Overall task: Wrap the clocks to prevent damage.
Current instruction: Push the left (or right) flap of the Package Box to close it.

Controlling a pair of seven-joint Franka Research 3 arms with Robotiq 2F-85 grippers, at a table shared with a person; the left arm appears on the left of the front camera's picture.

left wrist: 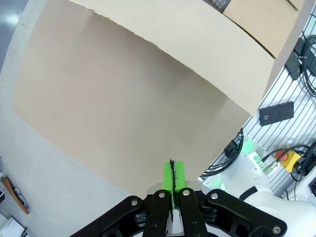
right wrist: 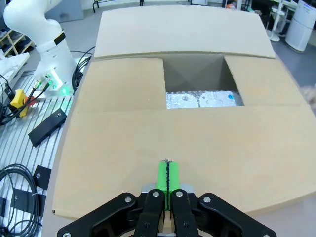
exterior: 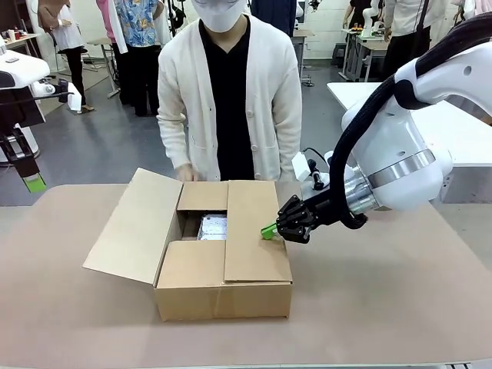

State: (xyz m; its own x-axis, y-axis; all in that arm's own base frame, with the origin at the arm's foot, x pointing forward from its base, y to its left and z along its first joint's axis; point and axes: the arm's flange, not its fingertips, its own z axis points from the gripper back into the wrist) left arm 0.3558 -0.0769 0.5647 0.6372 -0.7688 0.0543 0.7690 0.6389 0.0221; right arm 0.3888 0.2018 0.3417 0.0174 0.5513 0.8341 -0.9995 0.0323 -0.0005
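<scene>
Find right arm entering from the right side, white elbow raised, forearm sloping down and leftward toward the cardboard box (exterior: 223,296). Record right pincer (exterior: 268,231) fully closed, green pads pressed flat together, nothing between them. Place its tip at the outer edge of the folded-down right flap (exterior: 254,231); cannot confirm from either view whether touching or just above. See, in the right wrist view, the same pads pointing across that flap toward the gap in the box top.

Find left arm held back at the far left, off the counter (exterior: 384,300) edge. Record left pincer (exterior: 33,183) pointing downward, likewise closed tight and holding nothing, well apart from the box.

Note box standing mid-counter. Note left flap (exterior: 131,227) lying open, tilted outward; near and far short flaps folded inward; right flap down over them. Locate silvery wrapped bundle (exterior: 214,227) inside the box, partly visible through the remaining gap; cannot tell its contents.

Note person in a white cardigan standing at the far side, one hand (exterior: 185,173) just behind the box's rear corner.

See, in the left wrist view, bare counter below, a yellow stop button (left wrist: 289,159) and black cables (left wrist: 224,158) beside the arm base, off the counter.
</scene>
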